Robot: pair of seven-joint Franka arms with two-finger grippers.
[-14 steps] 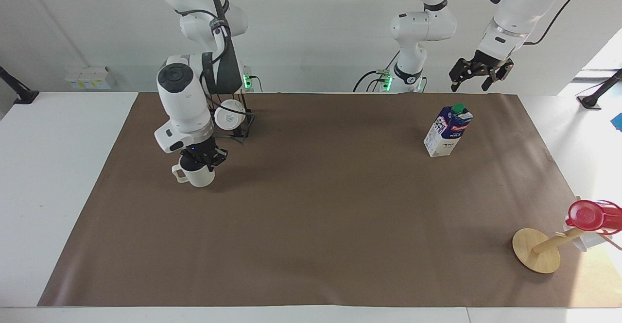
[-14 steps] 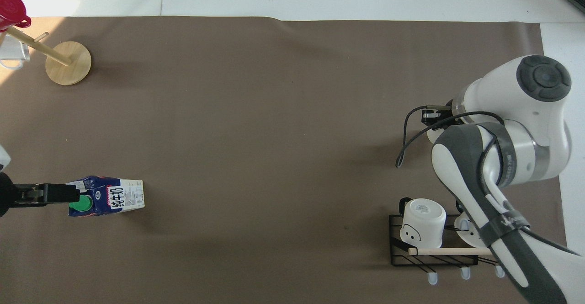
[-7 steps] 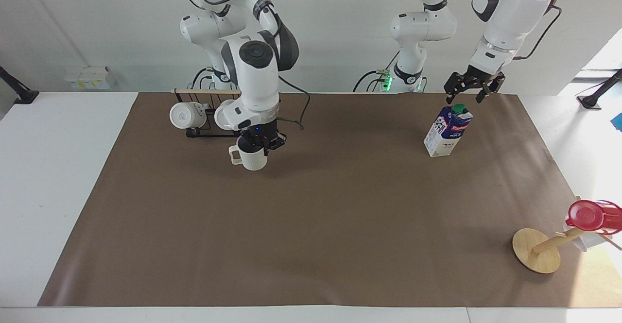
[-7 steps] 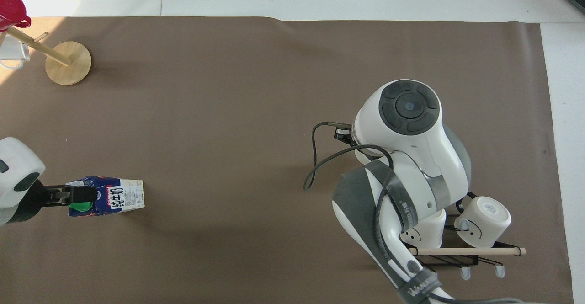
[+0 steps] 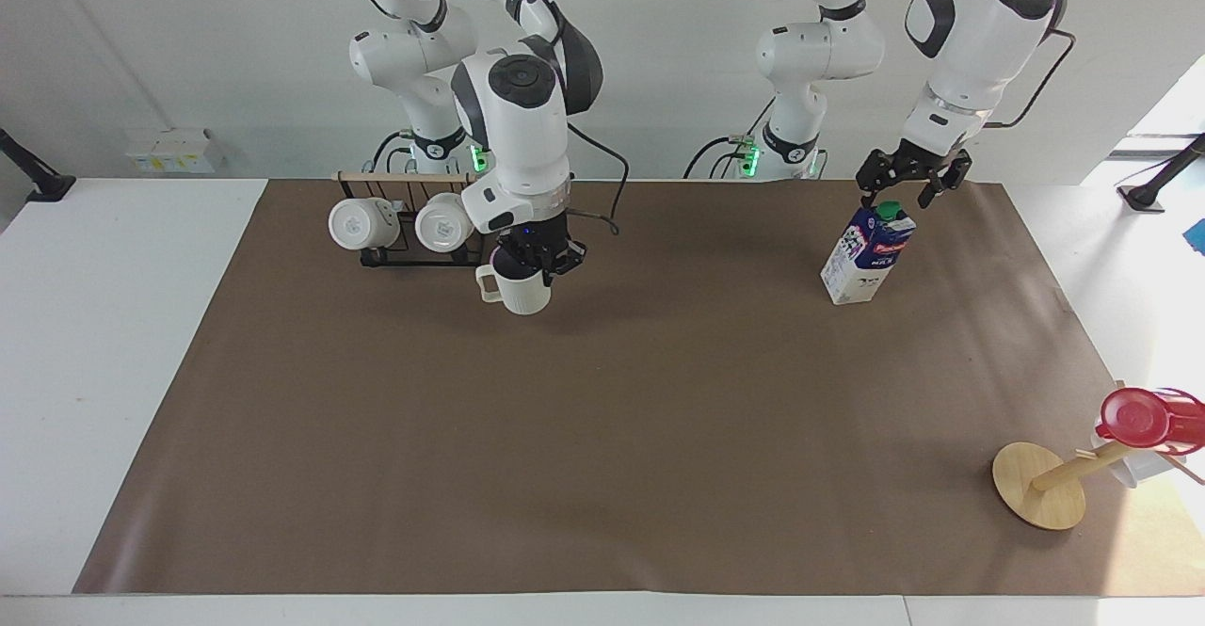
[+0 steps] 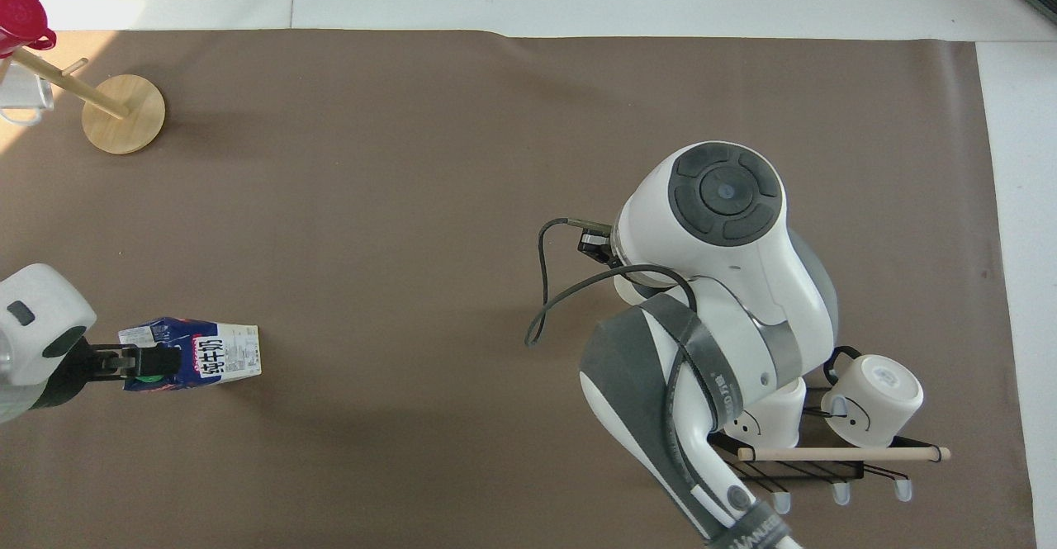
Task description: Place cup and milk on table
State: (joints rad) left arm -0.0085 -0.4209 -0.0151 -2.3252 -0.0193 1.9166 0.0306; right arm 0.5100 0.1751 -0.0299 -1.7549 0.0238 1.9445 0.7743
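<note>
Brown paper covers the white table [image 5: 132, 344] before a pale wall; right gripper [image 5: 530, 264] clamps the cup [image 5: 521, 293] at upper centre-left, left gripper [image 5: 906, 185] gapes above the milk [image 5: 866, 254] upper right.

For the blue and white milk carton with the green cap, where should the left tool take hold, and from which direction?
Best at the upper body of the blue and white milk carton, just under its green cap, coming straight down. It stands upright with flat sides, and the open left tool already hangs over the cap.
</note>
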